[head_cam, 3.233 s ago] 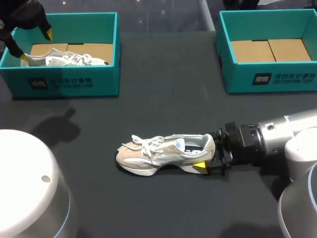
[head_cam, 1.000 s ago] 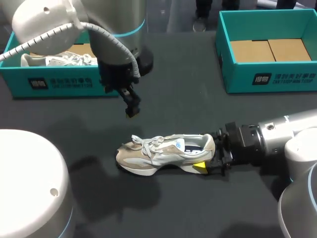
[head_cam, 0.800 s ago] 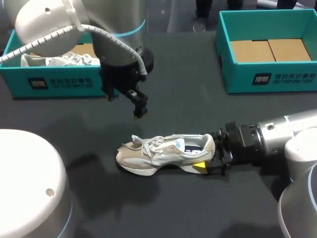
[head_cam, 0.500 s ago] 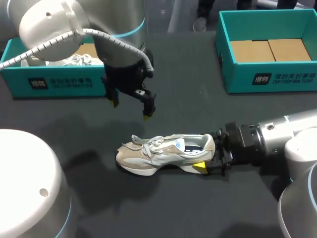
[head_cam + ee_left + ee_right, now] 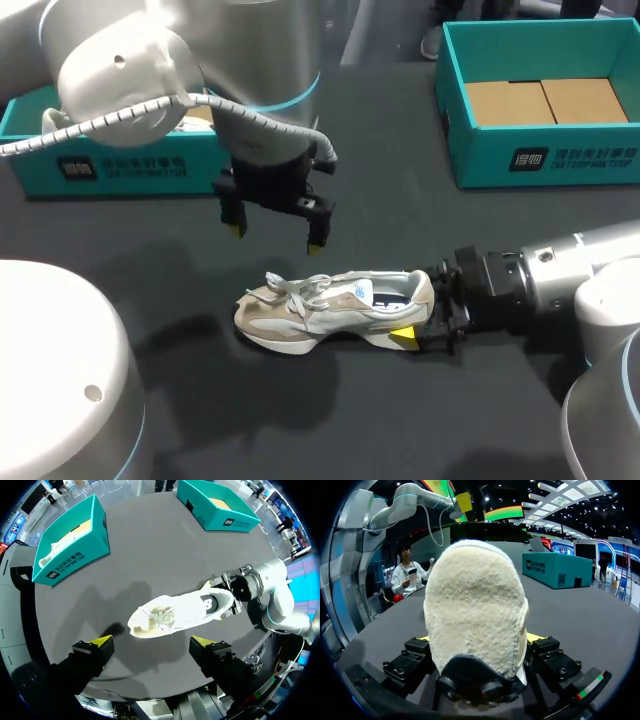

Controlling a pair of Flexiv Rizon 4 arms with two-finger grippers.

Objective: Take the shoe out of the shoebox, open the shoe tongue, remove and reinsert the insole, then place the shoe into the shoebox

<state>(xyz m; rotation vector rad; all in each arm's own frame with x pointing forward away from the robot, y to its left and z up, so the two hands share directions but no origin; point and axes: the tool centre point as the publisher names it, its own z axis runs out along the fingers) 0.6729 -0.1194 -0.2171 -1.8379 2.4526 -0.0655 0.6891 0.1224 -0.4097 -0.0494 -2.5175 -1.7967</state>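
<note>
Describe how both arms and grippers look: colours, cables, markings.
Left arm: glossy white-silver shell, light-blue ring at a joint, white corrugated cable looped outside. Right arm: silver-grey cylinder link, white shell, light-blue ring too. Left gripper and right gripper: black blocky bodies, two fingers with bright yellow tips.

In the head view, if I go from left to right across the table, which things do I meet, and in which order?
First the left teal shoebox → the sneaker lying on the table → the right teal shoebox.
</note>
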